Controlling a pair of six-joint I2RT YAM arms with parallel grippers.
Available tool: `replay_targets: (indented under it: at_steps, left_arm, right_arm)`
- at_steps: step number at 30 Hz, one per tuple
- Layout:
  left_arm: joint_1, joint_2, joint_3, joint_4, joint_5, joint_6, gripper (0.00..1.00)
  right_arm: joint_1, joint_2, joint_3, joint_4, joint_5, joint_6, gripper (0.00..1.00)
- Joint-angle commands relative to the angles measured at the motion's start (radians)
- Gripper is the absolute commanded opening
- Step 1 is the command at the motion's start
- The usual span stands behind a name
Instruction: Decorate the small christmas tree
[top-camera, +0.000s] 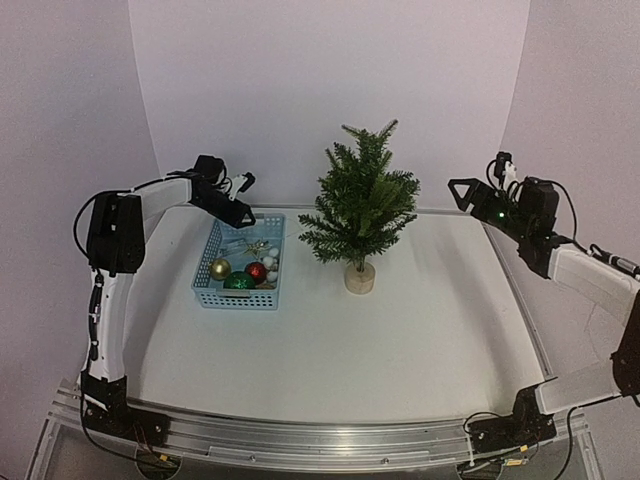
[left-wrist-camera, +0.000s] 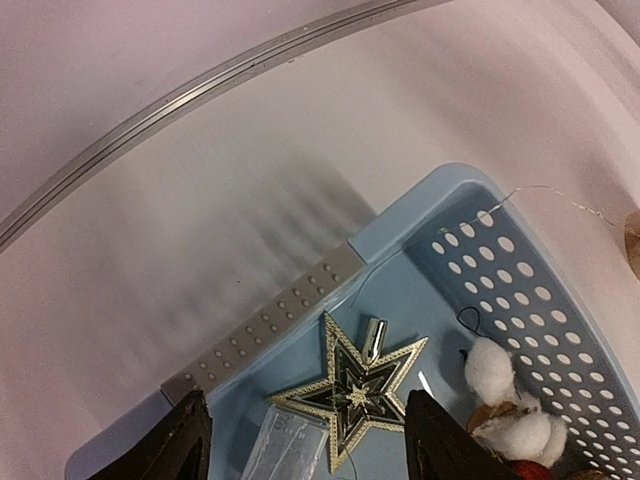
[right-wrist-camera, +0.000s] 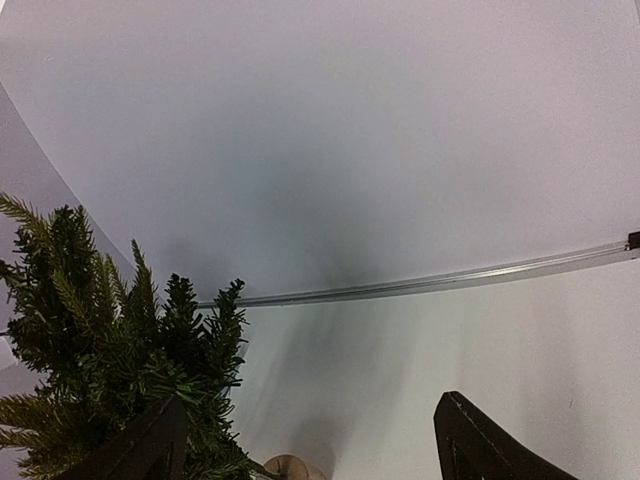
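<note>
We judge the main hazard to be a poor pick at the basket (left-wrist-camera: 520, 270). The gold star (left-wrist-camera: 355, 395) lies flat on the basket floor with its points splayed, so jaws closing on it could catch only a tip and let it skid or flip away. A clear packet (left-wrist-camera: 290, 445) lies against the star's lower point and could be pinched along with it. A thin wire (left-wrist-camera: 560, 190) runs over the basket's rim and could snag on the way up, as could the white cotton balls (left-wrist-camera: 490, 365) just beside the star. The basket looks light, so a glancing finger may shove it across the table (top-camera: 400, 340). The left gripper (left-wrist-camera: 308, 408) hangs over the basket, jaws spread to either side of the star, and we see no contact and nothing held. The right gripper (right-wrist-camera: 310, 405) is raised beside the small christmas tree (top-camera: 362, 200), jaws spread wide and empty, one finger close to the branches. A careless sweep there could topple the tree. The tree stands upright on its wooden disc (top-camera: 360, 278), just right of the basket and apart from it, between the two arms.
</note>
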Motion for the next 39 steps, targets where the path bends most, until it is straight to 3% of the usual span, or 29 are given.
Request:
replay_targets:
  at_steps: [1,10,20,39]
  left_arm:
    - [-0.003,-0.122,-0.004,0.058,0.042,0.012,0.66]
    - [-0.005,-0.188,-0.129,-0.018,0.012,-0.049,0.58]
    - [-0.007,-0.194,-0.274,0.070,-0.060,-0.174,0.57]
    - [-0.007,-0.042,-0.142,0.216,-0.012,-0.211,0.32]
  right_arm:
    - [0.015,-0.026,-0.004,-0.006,0.011,0.004,0.85]
    - [0.024,-0.028,-0.015,-0.009,0.015,0.004,0.85]
    - [0.031,-0.028,-0.005,-0.011,0.014,0.003,0.85]
    - [0.032,-0.043,-0.005,-0.017,0.020,0.017,0.85]
